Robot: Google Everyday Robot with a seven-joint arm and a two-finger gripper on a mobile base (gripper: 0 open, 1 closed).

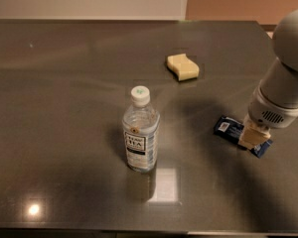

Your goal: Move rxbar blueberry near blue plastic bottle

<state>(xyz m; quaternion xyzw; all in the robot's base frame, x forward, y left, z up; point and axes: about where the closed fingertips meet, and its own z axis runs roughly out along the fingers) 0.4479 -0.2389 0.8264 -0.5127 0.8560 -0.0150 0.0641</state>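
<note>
The rxbar blueberry (229, 128), a flat dark blue wrapper with a white panel, lies on the dark table at the right. My gripper (251, 137) hangs from the white arm right over the bar's right half and hides that part. The blue plastic bottle (140, 131), clear with a white cap and a black-and-white label, stands upright near the table's middle, well to the left of the bar.
A pale yellow wavy sponge (183, 67) lies farther back, between bottle and bar. The table's right edge (283, 58) runs close behind the arm, and its front edge (149, 230) is near the bottom of the view.
</note>
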